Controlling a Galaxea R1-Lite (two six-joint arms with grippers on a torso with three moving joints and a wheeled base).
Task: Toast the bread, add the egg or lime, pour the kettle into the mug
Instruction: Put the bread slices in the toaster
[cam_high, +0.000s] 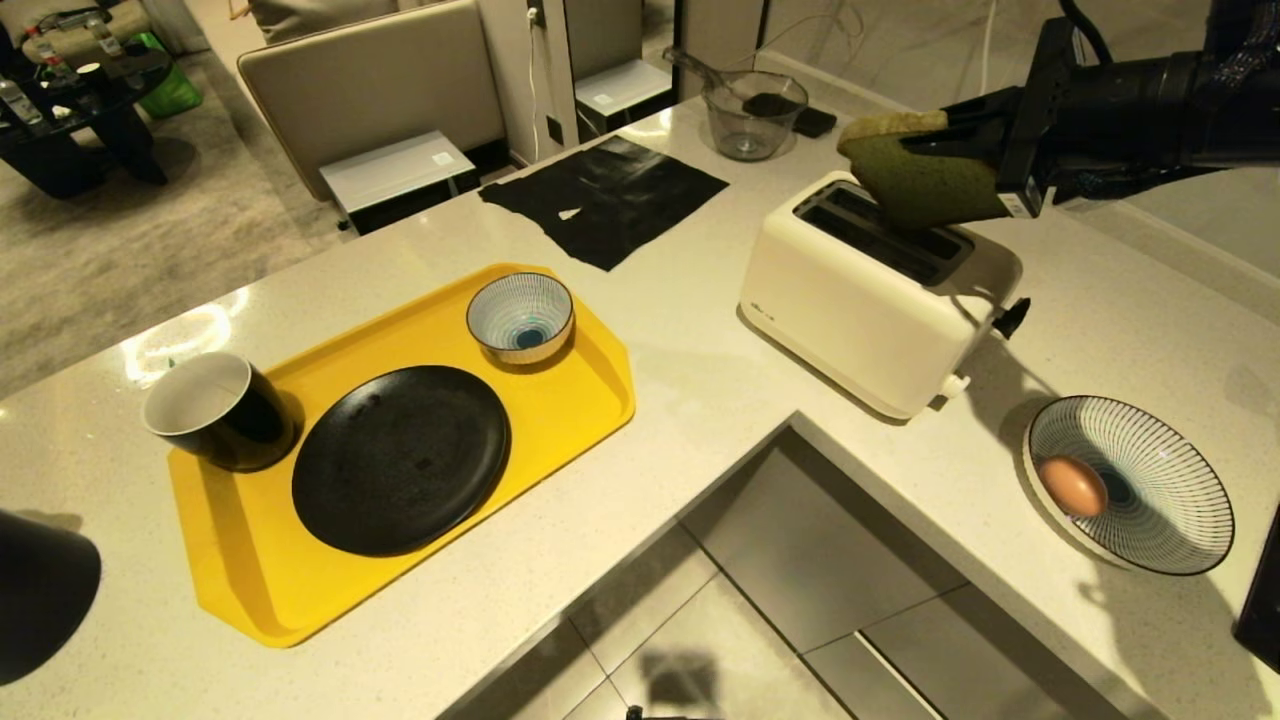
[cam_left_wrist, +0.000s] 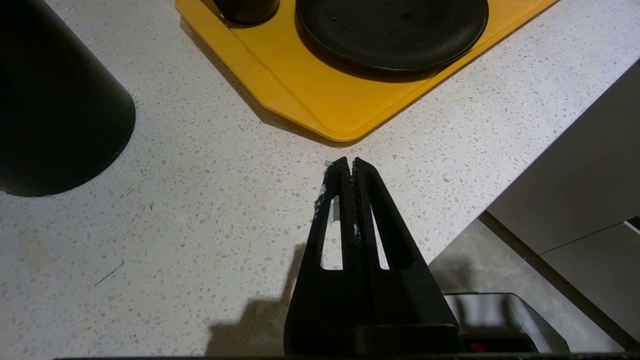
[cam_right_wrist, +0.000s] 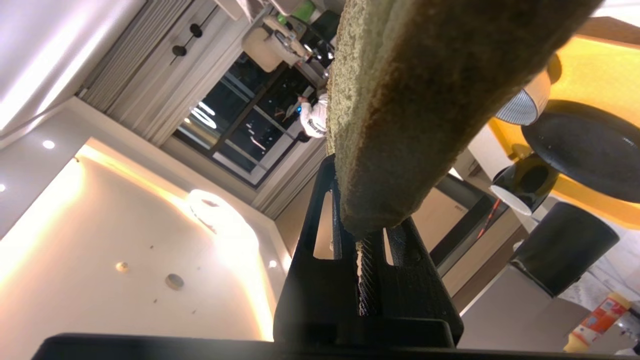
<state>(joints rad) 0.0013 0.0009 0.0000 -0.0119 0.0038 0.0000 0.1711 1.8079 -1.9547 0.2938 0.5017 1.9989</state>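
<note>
We see the right gripper (cam_high: 985, 150) clamped tight on the bread (cam_high: 925, 180), holding it tilted just above the toaster (cam_high: 870, 290) slots. Left gripper (cam_left_wrist: 348, 167) hangs fully closed and empty over the counter (cam_left_wrist: 200, 225), near the tray (cam_high: 560, 400). Mug (cam_high: 215, 410) sits on the tray, egg (cam_high: 1072, 485) in the striped dish (cam_high: 1160, 470), kettle (cam_left_wrist: 55, 100) on the counter.
</note>
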